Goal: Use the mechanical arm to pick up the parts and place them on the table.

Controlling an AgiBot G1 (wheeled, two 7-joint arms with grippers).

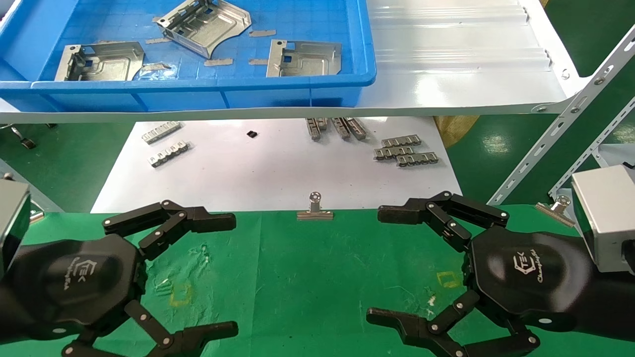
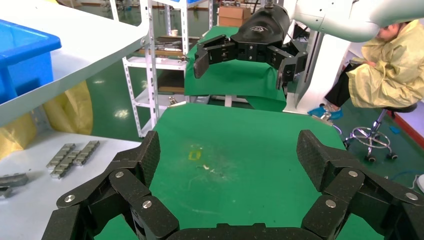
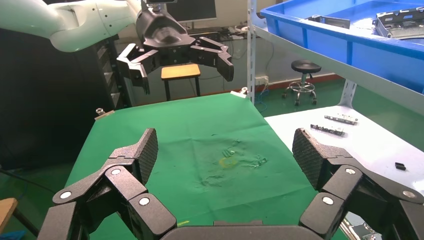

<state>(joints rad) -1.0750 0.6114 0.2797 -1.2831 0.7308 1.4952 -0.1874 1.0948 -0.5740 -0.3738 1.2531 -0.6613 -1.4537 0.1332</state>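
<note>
Three silver-grey sheet-metal parts lie in a blue bin (image 1: 198, 94) on the shelf at the back: one at the left (image 1: 101, 60), one in the middle (image 1: 206, 25), one at the right (image 1: 303, 58). My left gripper (image 1: 233, 273) is open and empty, high over the left side of the green table (image 1: 307, 277). My right gripper (image 1: 375, 264) is open and empty over the table's right side, facing the left one. Each wrist view shows only green cloth between its own fingers, the left (image 2: 150, 155) and the right (image 3: 310, 155).
A white sheet (image 1: 248, 168) beyond the table carries small toothed strips (image 1: 404, 151). A binder clip (image 1: 314, 208) sits on the table's far edge. The glossy white shelf (image 1: 461, 59) overhangs the sheet, and its perforated braces (image 1: 560, 139) slant down at the right.
</note>
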